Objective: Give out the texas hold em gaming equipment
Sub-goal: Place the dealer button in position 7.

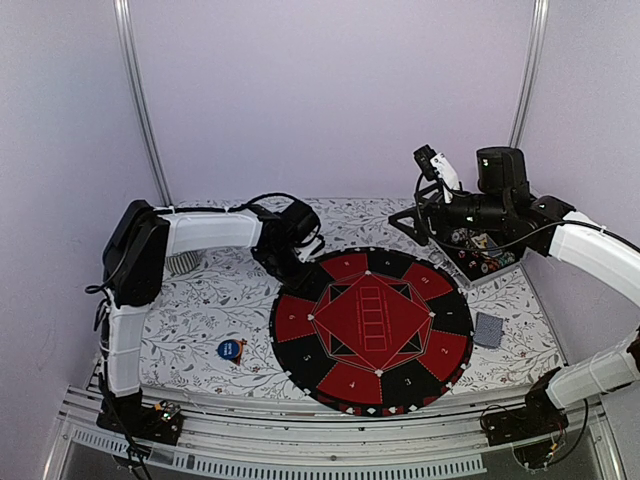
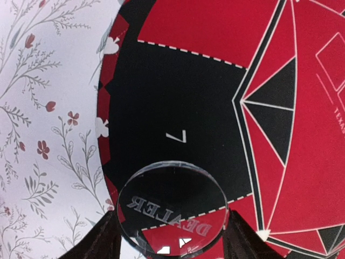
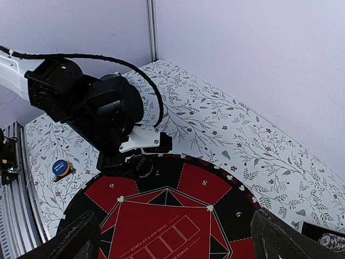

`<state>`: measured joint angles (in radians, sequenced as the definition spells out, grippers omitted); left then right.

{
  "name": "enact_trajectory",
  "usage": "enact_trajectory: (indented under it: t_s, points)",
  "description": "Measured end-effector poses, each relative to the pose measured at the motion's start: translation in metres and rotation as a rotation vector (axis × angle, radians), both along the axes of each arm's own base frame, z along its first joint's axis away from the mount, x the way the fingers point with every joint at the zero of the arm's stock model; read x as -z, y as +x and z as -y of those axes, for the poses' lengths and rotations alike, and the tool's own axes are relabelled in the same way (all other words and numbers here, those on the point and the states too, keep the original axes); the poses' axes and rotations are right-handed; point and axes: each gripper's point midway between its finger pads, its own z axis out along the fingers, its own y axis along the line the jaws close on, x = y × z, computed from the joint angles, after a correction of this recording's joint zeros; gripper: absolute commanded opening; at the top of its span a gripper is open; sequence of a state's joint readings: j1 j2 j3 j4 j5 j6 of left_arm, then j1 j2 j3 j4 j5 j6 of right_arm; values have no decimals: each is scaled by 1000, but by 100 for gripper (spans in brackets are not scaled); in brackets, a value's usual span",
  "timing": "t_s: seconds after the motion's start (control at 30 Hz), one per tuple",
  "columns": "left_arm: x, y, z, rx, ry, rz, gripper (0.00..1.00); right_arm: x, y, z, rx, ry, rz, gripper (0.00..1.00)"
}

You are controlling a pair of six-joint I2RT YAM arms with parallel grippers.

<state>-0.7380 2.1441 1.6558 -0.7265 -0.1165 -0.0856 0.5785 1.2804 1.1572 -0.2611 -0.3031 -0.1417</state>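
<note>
thing: clear DEALER button, over black field 7 of the mat | left gripper: pinching the button by its edges | right gripper: spread wide, holds nothing | step: probably placing the button | next: lower to the mat, release gently

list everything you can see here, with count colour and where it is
game mat: one, red and black, round, table centre
dealer button: one, clear, over mat segment 7
disc: one, blue, on the cloth left of the mat
card stack: one, grey-blue, right of the mat
tray: one, black, far right, chips inside, number unclear
tablecloth: one, white floral
left gripper: closed on the dealer button
right gripper: open, raised at the far right
</note>
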Motion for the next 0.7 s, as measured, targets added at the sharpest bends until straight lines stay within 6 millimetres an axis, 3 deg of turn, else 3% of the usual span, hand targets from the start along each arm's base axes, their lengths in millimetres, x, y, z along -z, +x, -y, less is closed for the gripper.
enact_trajectory:
  t_s: [0.2, 0.43, 0.5, 0.6, 0.7]
  points:
    - [-6, 19, 8, -6, -37, 13, 45, 0, 0, 0, -6, -3, 5, 99]
    - [13, 39, 12, -21, -20, -1, 51, 5, -1, 0, -9, -7, -3, 99]
    - [20, 42, 13, -21, -7, -10, 63, 5, -1, 0, -12, -7, -5, 99]
    - [28, 44, 13, -20, 8, -21, 93, 5, -2, 0, -15, -5, -6, 99]
    - [25, 45, 12, -23, 14, -18, 98, 5, -2, -1, -19, -3, -7, 99]
